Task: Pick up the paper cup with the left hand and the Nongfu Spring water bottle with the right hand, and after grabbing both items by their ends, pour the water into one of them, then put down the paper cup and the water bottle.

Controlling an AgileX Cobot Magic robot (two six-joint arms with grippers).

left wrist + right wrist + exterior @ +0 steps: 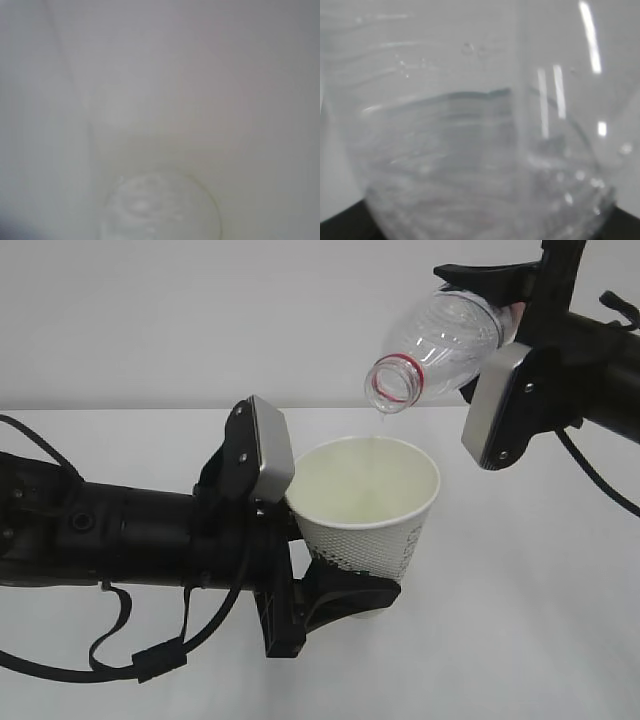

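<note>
The paper cup (368, 510) is matt white paper, its outer wall finely dimpled, its inside smooth and cream. The Nongfu Spring water bottle (440, 345) is clear, glossy, ribbed plastic with a red plastic neck ring. Both grippers are matt black, each carrying a smooth, satin grey block. The table (540, 640) is plain matt white.

Bright, even light; both wrist views v. blurry.
</note>
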